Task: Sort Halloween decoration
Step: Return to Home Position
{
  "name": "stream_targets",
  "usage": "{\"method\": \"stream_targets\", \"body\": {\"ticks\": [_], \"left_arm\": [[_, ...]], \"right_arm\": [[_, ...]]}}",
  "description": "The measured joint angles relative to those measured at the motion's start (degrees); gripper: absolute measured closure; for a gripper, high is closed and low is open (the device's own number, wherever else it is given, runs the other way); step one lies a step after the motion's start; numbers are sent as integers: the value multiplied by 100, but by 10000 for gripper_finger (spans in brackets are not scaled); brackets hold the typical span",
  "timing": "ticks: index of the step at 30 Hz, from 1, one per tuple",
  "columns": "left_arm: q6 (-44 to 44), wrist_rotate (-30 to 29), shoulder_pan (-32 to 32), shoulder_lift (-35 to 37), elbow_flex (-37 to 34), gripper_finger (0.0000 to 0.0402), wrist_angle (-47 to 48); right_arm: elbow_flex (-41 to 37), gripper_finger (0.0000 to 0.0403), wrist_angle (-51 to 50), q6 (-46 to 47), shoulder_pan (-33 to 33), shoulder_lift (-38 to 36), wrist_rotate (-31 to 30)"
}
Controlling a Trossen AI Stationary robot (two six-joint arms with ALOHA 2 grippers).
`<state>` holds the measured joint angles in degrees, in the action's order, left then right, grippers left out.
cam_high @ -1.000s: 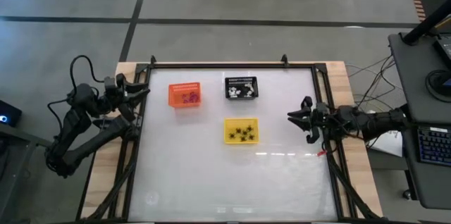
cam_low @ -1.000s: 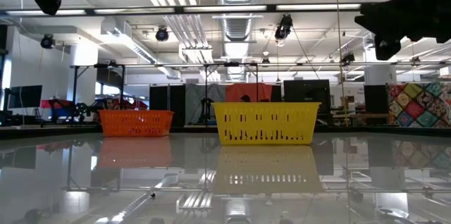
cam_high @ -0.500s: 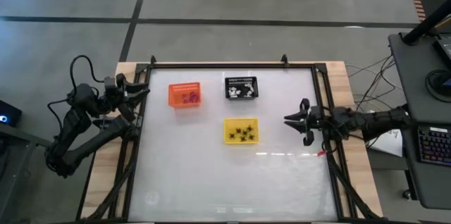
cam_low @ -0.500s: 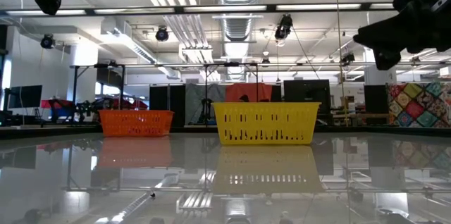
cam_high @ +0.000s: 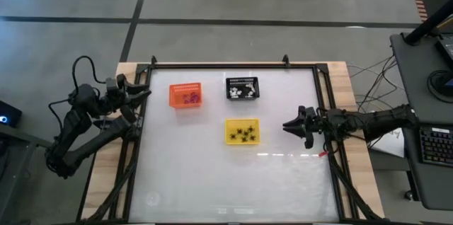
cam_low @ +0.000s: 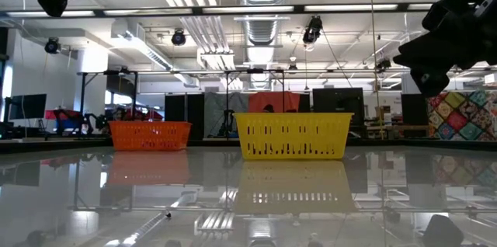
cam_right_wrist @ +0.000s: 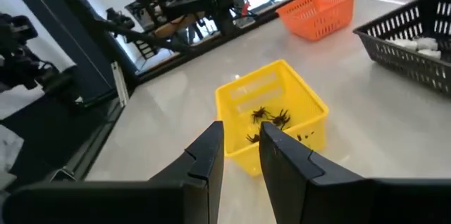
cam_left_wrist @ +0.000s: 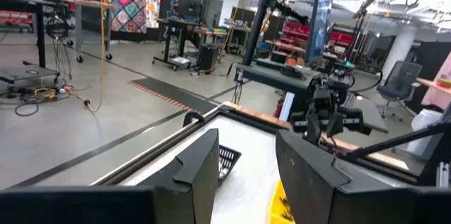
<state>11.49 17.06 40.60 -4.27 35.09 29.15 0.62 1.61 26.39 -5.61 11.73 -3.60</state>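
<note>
From above, the purple pieces in the orange basket are mere specks, shapes unreadable, and the white pieces in the black basket fare no better. Down in the low view the basket walls hide all contents, and the yellow basket blocks the black one; in the right wrist view that black basket runs off the edge

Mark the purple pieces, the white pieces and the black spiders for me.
purple pieces (cam_high: pixel 190 98): high view, middle of the cluster in the orange basket (cam_high: pixel 172 96).
white pieces (cam_high: pixel 234 93): high view, the left piece in the black basket (cam_high: pixel 242 80).
black spiders (cam_right_wrist: pixel 271 117): right wrist view, middle of the cluster in the yellow basket (cam_right_wrist: pixel 250 90).
</note>
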Motion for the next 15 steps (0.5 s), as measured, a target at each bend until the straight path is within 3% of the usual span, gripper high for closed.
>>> {"method": "stream_targets", "body": {"ticks": [8,15], "left_arm": [[-79,4,2,0,0,277,308],[-221,3,1,0,0,277,306]], "right_arm": [[0,314,-4,-957,-2,0,101],[-2,318,-4,-362,-2,0,304]]}}
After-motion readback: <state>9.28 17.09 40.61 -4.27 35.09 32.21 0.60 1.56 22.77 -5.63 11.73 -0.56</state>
